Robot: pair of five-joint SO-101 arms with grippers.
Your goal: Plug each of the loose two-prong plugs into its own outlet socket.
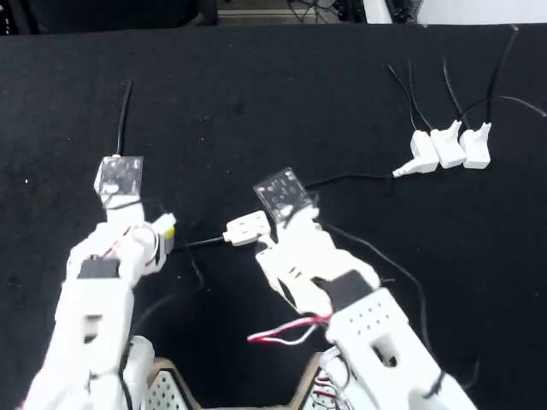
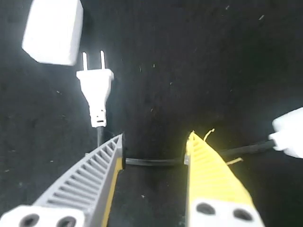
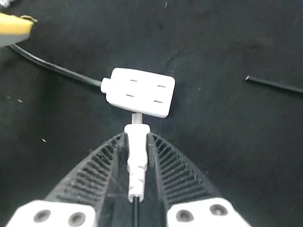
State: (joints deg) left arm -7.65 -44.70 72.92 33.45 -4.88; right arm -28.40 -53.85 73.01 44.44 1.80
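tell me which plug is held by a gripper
The plug clamped in the right gripper, its nose against the outlet block; the other plugs lie free on the table.

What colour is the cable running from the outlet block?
Black cable, white outlet block; best in the right wrist view.

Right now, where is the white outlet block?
In the high view the outlet block sits near the centre, at the tip of the plug held by the right gripper. Its black cord runs toward the left gripper.
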